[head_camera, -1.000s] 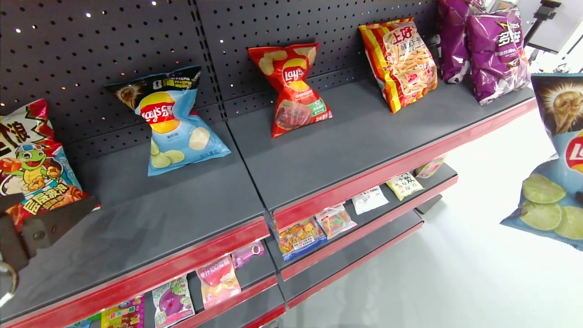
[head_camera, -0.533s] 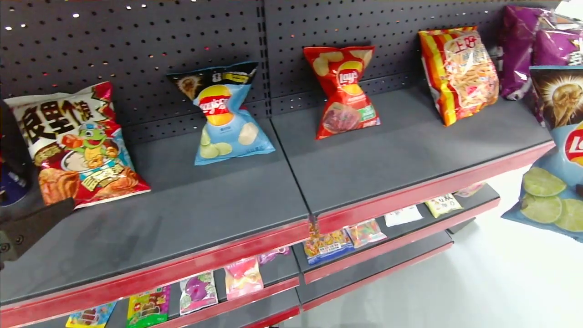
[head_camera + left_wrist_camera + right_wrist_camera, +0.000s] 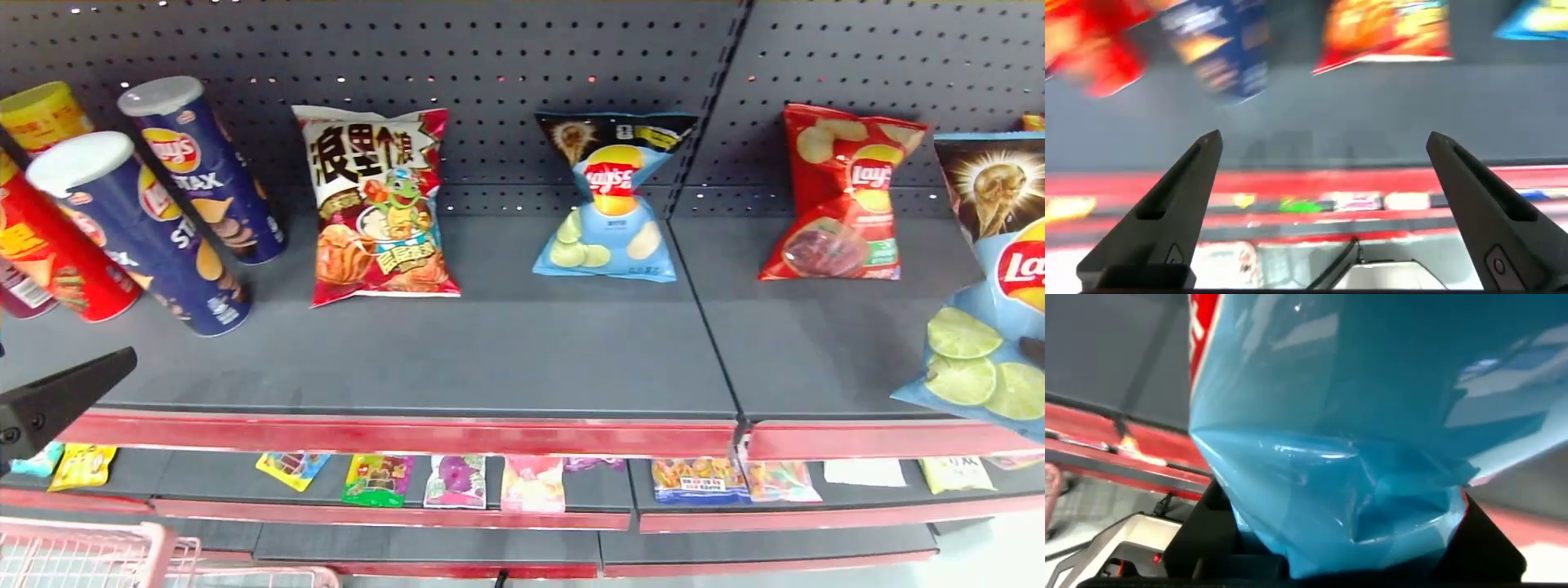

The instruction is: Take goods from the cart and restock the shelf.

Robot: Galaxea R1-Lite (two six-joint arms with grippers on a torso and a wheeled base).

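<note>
A light-blue chip bag with lime slices (image 3: 992, 286) hangs in front of the upper shelf's right end. My right gripper (image 3: 1347, 539) is shut on this bag's (image 3: 1372, 416) right side. My left gripper (image 3: 1323, 147) stands open with nothing between its fingers, held before the red front lip of the grey upper shelf (image 3: 522, 351); one of its fingers (image 3: 69, 392) shows at the far left of the head view. A matching blue lime bag (image 3: 611, 204) leans on the pegboard at mid shelf.
A red chip bag (image 3: 845, 200) and a red-and-white turtle bag (image 3: 377, 204) also lean on the pegboard. Several tall chip cans (image 3: 163, 204) stand at the left end. Small packets (image 3: 457, 482) lie on the lower shelf. The pink cart (image 3: 90, 555) is at bottom left.
The head camera has swung left along the shelf, bringing the cans and the cart's rim into view. The blue bag stays held at the right edge, and the left gripper stays low left.
</note>
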